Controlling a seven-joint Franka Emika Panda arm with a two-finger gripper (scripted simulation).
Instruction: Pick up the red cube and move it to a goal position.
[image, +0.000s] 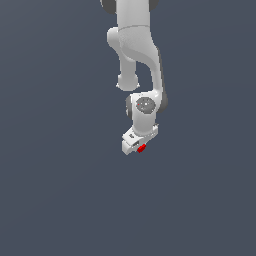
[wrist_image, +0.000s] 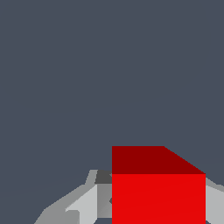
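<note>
Red cube (image: 142, 148) sits at the tip of the white gripper (image: 137, 146), showing in the exterior view as a small bright fleck of red just below and a little toward that view's right of the gripper's pale body. It is far smaller than the hand above it. The arm (image: 135, 45) comes down from the top edge of the exterior view, bends through a rounded elbow, and ends in a wrist joint with a grey circular cap directly above the gripper. All around it lies a flat, uniform dark blue-grey ground (image: 50, 190), and no shadow or edge shows whether the cube rests on that surface or hangs above it; I cannot tell which. In the wrist view the red cube (wrist_image: 158, 197) fills much of the frame close to the camera, with one brightly lit face and a darker red face above it. Pale grey finger (wrist_image: 83, 210) parts flank it: one stands off from the cube's side, and a sliver of the other (wrist_image: 214, 205) touches the opposite side. The jaws therefore stand open wider than the cube, with the cube between them but not clamped, and a gap shows between the left finger and the cube's left side. Beyond the cube, the wrist view shows only the same plain dark ground (wrist_image: 109, 65).
</note>
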